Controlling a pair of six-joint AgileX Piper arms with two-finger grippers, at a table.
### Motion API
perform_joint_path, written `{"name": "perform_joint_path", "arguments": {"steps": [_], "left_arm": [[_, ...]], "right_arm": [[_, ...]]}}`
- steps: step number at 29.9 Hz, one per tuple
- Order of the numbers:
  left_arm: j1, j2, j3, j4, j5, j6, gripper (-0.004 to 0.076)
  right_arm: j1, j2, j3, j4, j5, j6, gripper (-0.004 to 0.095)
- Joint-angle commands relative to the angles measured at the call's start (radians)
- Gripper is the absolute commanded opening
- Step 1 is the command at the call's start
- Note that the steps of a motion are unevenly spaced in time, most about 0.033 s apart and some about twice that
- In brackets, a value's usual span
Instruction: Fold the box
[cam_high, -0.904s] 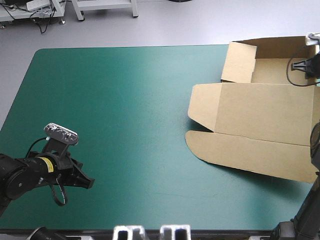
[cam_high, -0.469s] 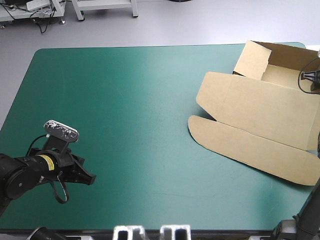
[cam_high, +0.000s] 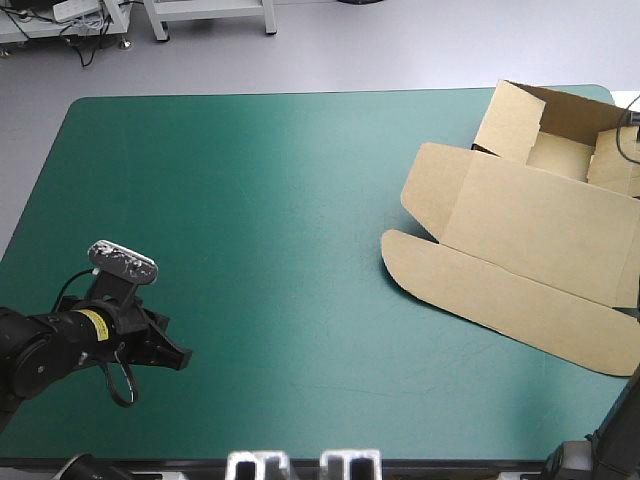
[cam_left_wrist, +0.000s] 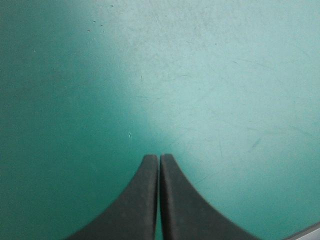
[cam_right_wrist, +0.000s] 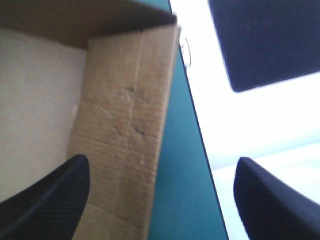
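The brown box (cam_high: 520, 240) lies at the table's far right, skewed to the edges. Its lid and rounded front flap are flat, and some walls stand raised at the far end, by the far right corner. In the right wrist view my right gripper (cam_right_wrist: 160, 200) is open, with a raised wall of the box (cam_right_wrist: 125, 125) between and ahead of its fingers, untouched. That gripper is outside the high view. My left gripper (cam_high: 180, 358) rests near the table's front left, far from the box. Its fingers (cam_left_wrist: 145, 200) are shut on nothing, over bare cover.
The teal-green cover (cam_high: 250, 230) spreads bare from the left edge to the box. In the right wrist view a narrow strip of cover (cam_right_wrist: 180, 180) runs beside the box wall along the table's right edge. The box's right part overhangs or leaves the high view.
The box has turned and slid toward the far right corner. The right gripper, seen earlier at the box's right wall, has left the high view. The left arm has hardly moved.
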Motion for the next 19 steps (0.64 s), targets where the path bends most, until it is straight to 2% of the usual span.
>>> {"name": "perform_joint_path", "arguments": {"steps": [1,3,6,11,15,19], "left_arm": [[-0.002,-0.009,-0.023,-0.002,-0.043,-0.009,-0.0003],[-0.002,-0.009,-0.023,-0.001,-0.044,-0.009,-0.0003],[-0.002,-0.009,-0.023,0.001,-0.054,-0.009,-0.0003],[-0.002,-0.009,-0.023,0.001,-0.078,-0.009,-0.0003],[-0.002,-0.009,-0.023,0.001,-0.094,-0.009,-0.0003],[-0.002,-0.009,-0.023,0.001,-0.096,-0.009,-0.0003]], "right_arm": [[-0.002,-0.146,-0.124,0.162,0.011,-0.004,0.0738],[-0.002,-0.192,-0.161,0.309,0.045,-0.055,0.0738],[0.016,-0.271,-0.163,0.431,0.045,-0.116,0.0681],[0.103,-0.38,-0.152,0.471,0.045,-0.106,0.0443],[0.243,-0.45,-0.094,0.528,0.045,-0.123,0.0214],[0.442,-0.525,0.049,0.439,0.045,-0.183,-0.0016]]}}
